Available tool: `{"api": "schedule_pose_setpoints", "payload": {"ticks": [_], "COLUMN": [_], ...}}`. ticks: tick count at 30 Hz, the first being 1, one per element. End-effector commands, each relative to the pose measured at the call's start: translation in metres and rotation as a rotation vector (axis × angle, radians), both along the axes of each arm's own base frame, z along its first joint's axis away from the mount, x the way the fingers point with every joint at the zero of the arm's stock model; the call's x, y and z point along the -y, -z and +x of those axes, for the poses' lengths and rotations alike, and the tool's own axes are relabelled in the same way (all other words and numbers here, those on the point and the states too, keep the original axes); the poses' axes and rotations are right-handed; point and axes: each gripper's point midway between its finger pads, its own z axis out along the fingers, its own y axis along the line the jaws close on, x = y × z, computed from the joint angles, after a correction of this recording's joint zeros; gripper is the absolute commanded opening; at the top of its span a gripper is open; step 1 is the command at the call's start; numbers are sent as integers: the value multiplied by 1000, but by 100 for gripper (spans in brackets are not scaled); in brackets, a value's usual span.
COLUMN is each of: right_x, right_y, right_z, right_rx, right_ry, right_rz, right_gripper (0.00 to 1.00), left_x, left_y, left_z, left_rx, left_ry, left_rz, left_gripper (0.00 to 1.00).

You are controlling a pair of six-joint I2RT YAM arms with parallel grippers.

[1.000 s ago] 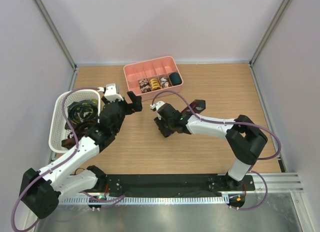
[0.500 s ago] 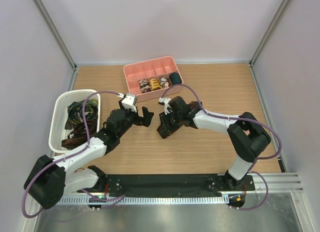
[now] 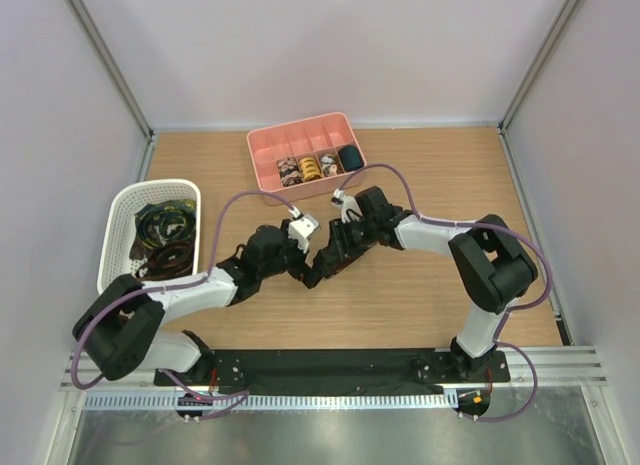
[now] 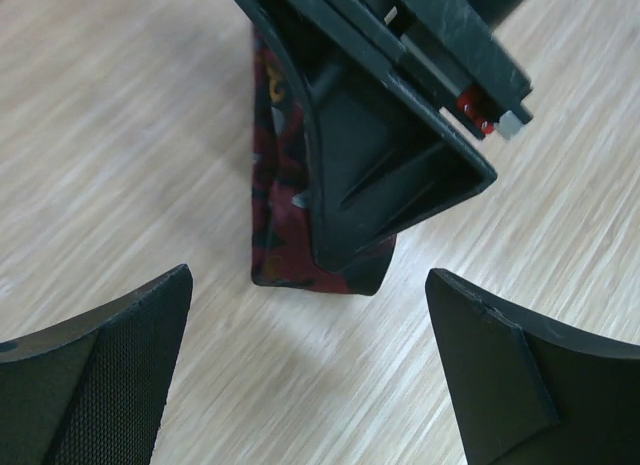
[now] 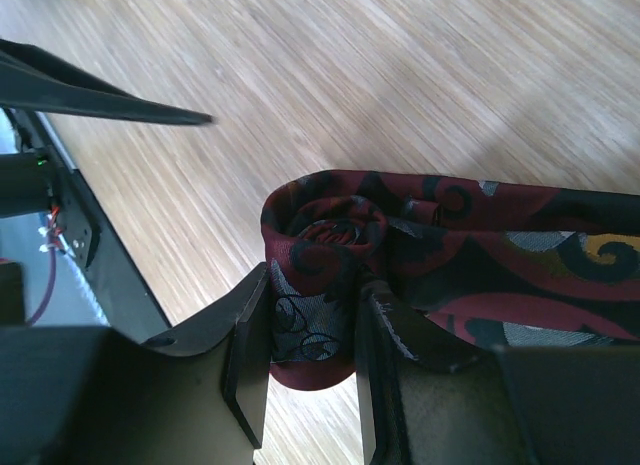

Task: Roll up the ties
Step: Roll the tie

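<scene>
the pale wooden table [image 3: 450,185] spreads under me, and my two black-and-white arms reach inward from its near edge until their wrists almost meet at its middle, the left stretched low, the right bent at its elbow and turned leftward. at the left edge stands the white mesh plastic basket [image 3: 112,225], with loose dark printed ties [image 3: 165,230] heaped in it. at the far side the pink plastic divided tray [image 3: 256,157] holds small finished coils [image 3: 310,168]. the tie in hand, a dark red woven necktie with black and grey scrolls [image 5: 520,255], lies on the wood between my wrists, one end wound into a small spiral [image 5: 330,235], the rest trailing flat away. my right gripper [image 5: 312,335] is drawn narrow onto that wound end, a finger on each side. my left gripper [image 4: 305,305] stands wide and bare just short of it, touching nothing. i judge the cloth light, soft and slick, so the coil would spring loose if released; the hold belongs on the coil's two sides, firm, with the tail kept taut.
</scene>
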Motion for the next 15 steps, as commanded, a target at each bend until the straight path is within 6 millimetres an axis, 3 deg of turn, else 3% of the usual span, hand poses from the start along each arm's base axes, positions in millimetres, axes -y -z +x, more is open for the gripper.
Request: {"api": "schedule_pose_setpoints", "payload": {"ticks": [1,11,15], "right_x": [21,23,23], "right_y": [37,41,40], "right_z": [-29,-29,-28], "right_rx": [-149,-195,-221], "right_ry": [-2,-12,-3], "right_rz": [-86,-31,-7], "right_gripper": [1,1,1], "left_x": [16,40,39], "left_y": [0,30,42], "left_z": [0,3,5], "left_rx": [1,-48,-35], "left_ry": [98,215,213], "left_rz": [35,143,220], "left_gripper": [100,100,100]}}
